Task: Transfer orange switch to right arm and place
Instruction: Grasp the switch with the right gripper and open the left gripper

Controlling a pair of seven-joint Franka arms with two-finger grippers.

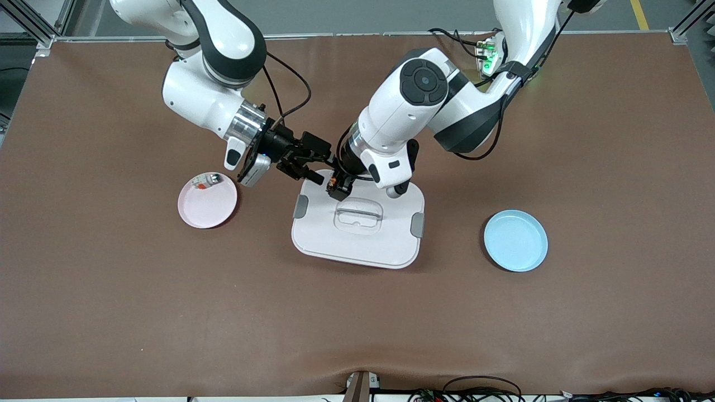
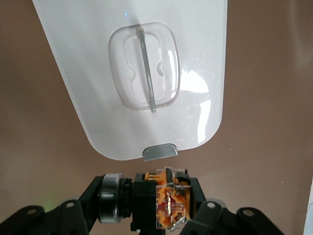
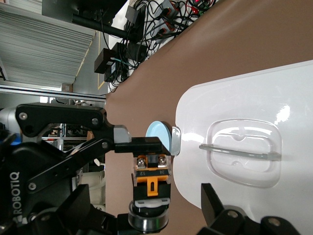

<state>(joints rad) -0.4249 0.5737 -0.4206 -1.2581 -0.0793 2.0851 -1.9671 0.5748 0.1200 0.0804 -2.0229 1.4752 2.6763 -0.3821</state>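
The orange switch (image 1: 333, 185) is a small black block with an orange, clear-cased end and a silver ring at the other end. My left gripper (image 1: 337, 191) is shut on it, holding it in the air over the rim of the white lid (image 1: 357, 240). The left wrist view shows the switch (image 2: 168, 203) lying crosswise in the left gripper (image 2: 154, 208) above the lid (image 2: 98, 73). My right gripper (image 1: 321, 167) is open, with one finger on each side of the switch's ring end. In the right wrist view the switch (image 3: 151, 183) hangs between the right gripper's (image 3: 146, 208) spread fingers, apart from both.
The white lid has grey clips and a clear handle (image 1: 358, 216). A pink plate (image 1: 209, 209) toward the right arm's end holds a pale whitish part (image 1: 205, 181). A blue plate (image 1: 515, 241) lies toward the left arm's end. Brown mat covers the table.
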